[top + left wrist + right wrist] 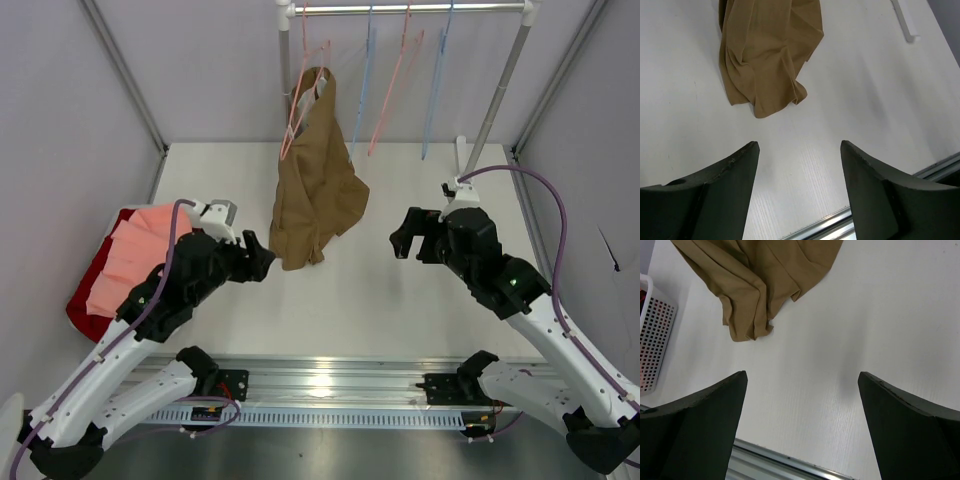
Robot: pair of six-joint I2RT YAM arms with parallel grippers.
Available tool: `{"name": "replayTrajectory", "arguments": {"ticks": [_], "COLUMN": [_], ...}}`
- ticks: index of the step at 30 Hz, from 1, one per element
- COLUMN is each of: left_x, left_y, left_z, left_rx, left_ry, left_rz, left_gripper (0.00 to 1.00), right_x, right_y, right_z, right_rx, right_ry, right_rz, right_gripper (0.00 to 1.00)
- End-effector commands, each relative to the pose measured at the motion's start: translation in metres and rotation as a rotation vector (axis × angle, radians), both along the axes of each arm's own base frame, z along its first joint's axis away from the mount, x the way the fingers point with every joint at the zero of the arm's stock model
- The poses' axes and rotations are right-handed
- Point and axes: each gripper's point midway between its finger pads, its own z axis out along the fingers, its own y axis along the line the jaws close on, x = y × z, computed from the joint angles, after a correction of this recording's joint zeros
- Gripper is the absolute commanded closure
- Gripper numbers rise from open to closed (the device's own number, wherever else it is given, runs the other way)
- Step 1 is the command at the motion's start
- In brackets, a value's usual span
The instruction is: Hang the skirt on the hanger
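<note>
The salmon-pink pleated skirt (133,255) lies at the far left on a dark red cloth (84,303), partly hidden by my left arm. Two thin pale-blue hangers hang from the rail at the back, one in the middle (365,90) and one further right (436,90). My left gripper (262,256) is open and empty, just right of the skirt and next to the brown garment's hem; in its wrist view (800,150) only bare table lies between the fingers. My right gripper (403,238) is open and empty over the table (802,377).
A brown garment (315,190) hangs on a pink hanger (297,95), its hem resting on the table (765,60) (755,280). Another pink hanger (395,90) hangs on the rail (410,9). A white perforated basket (652,340) stands at the left. A white bracket (461,155) lies at the back right.
</note>
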Motion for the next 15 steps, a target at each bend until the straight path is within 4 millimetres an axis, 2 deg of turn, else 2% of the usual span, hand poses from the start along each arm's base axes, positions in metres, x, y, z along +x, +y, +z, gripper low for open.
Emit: {"name": "replayTrajectory", "arguments": {"ticks": [1,6,7,8,10,11,15], "left_x": [0.001,0.004,0.005,0.006,0.007,0.006,0.011], "left_y": [0.005,0.025,0.032,0.048,0.065,0.085,0.125], "left_z": [0.022,0.02,0.026,0.017,0.013,0.007,-0.013], "left_rx": [-0.033,-0.031,-0.035,0.013,0.042,0.106,0.273], "left_ry": [-0.03,0.0,-0.004,0.018,0.039,0.042,0.072], "left_rz": [0.041,0.175,0.221,0.303,0.406,0.497,0.746], "left_gripper": [0.28,0.3,0.31,0.31,0.32,0.3,0.23], "right_x": [0.001,-0.001,-0.002,-0.003,-0.004,-0.005,-0.006], "right_y": [0.005,0.012,0.014,0.016,0.02,0.022,0.032], "right_z": [0.003,-0.003,-0.004,-0.004,-0.005,-0.003,-0.007], "right_rx": [0.034,0.038,0.042,0.045,0.057,0.065,0.078], "right_ry": [-0.004,0.026,0.03,0.031,0.037,0.037,0.055], "right_rz": [0.005,0.046,0.055,0.062,0.082,0.091,0.139], "right_gripper": [0.01,0.01,0.0,0.01,0.01,0.01,0.01]}}
